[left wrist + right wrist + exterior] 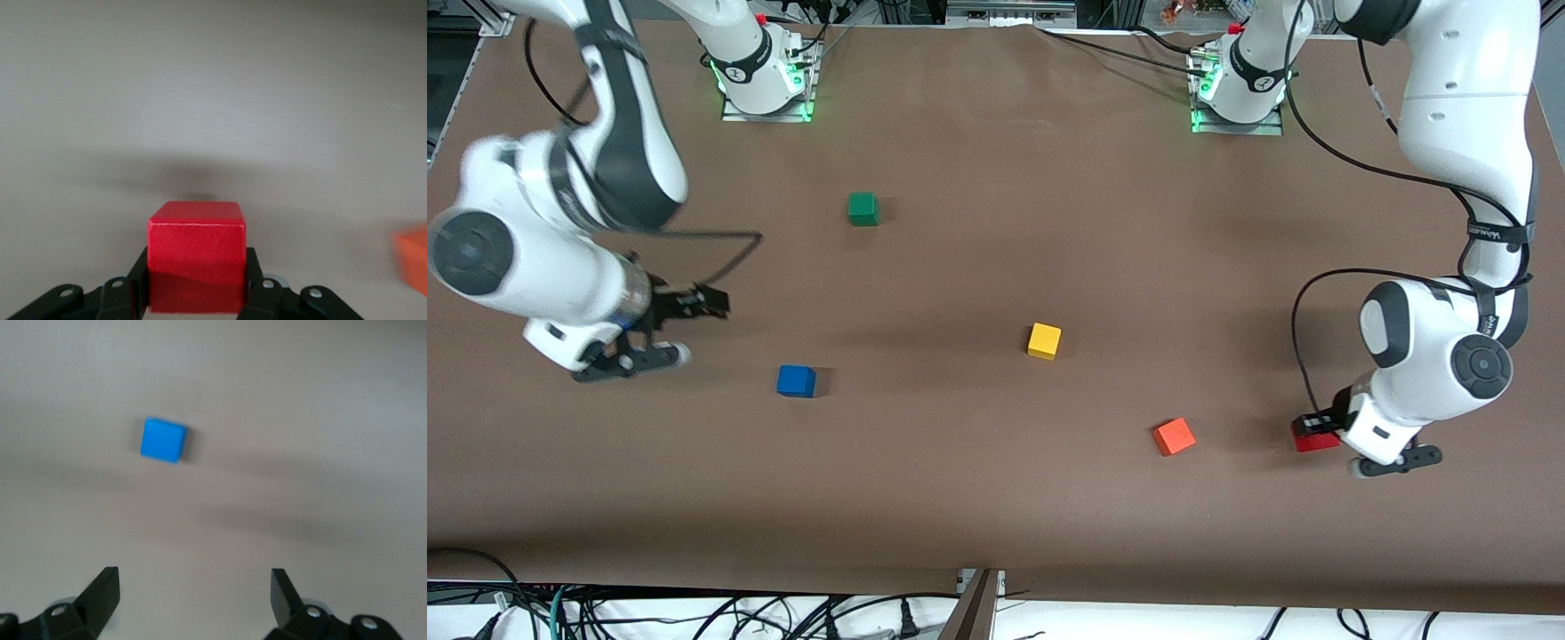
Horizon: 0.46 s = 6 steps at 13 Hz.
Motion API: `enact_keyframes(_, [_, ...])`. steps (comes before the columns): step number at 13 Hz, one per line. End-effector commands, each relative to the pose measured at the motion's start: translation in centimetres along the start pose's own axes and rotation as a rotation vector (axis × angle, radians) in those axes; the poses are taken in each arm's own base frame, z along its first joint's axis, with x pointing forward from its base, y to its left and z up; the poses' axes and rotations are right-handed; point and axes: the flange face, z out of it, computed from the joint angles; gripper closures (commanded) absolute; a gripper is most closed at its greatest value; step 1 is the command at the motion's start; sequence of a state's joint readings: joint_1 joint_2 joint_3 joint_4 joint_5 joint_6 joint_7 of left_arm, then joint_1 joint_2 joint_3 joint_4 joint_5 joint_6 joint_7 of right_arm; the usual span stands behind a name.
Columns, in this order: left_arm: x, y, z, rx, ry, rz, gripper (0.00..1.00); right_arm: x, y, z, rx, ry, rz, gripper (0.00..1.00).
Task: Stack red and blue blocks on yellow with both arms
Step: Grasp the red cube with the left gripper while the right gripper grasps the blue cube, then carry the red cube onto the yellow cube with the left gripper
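Fingers (pixel 137 283) of the left gripper (pixel 1319 425) are clenched on the small matte deep-red cube (pixel 1312 437), one black finger pressed flat against each of two opposite sides. In the left wrist view the red cube (pixel 197 257) fills the gap between them completely. The front view shows this cube held in the air above the brown surface (pixel 996 498), toward the left arm's end.

Near it, toward the middle of the surface, lies a lighter orange-red cube (pixel 1174 436), apart from the red one; its edge also shows in the left wrist view (pixel 412 259).

The right gripper (pixel 665 327) hangs in the air toward the right arm's end of the surface, with its fingers (pixel 101 592) released and spread wide, nothing between them. The small matte saturated-blue cube (pixel 796 380) sits on the surface beside that gripper, untouched; the right wrist view shows it (pixel 163 441) lying well clear of the fingertips.

The small matte bright-yellow cube (pixel 1044 340) stands alone near the middle of the surface, between the blue cube and the orange-red one, with nothing on top of it. A green cube (pixel 863 209) lies farther from the front camera than the blue cube, apart from everything else.
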<state>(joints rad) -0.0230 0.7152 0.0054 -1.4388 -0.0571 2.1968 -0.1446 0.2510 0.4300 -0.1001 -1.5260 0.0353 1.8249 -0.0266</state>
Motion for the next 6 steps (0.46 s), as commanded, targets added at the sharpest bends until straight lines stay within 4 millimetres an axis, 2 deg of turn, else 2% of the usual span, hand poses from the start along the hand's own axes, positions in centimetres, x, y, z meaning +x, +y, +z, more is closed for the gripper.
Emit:
enact_keyframes(1, [-2.1,10.0,-3.9,-0.007,-0.026,0.132,1.00,3.3,-1.6,6.0,0.045,0.019,0.076,0.00])
enact_keyframes(3, [-5.6,19.1,-5.0,-0.012,-0.014,0.267,1.00,5.2,-2.6,10.2,0.086,0.065,0.098,0.00])
enact_keyframes(4, [-7.6,23.0,-5.0,-0.012,-0.013,0.328,1.00,5.6,-3.4,12.3,0.085,0.069,0.099,0.00])
enact_keyframes(6, [-11.7,29.5,-4.6,-0.014,-0.020,0.425,1.00,5.6,-4.7,13.7,0.081,0.067,0.102,0.00])
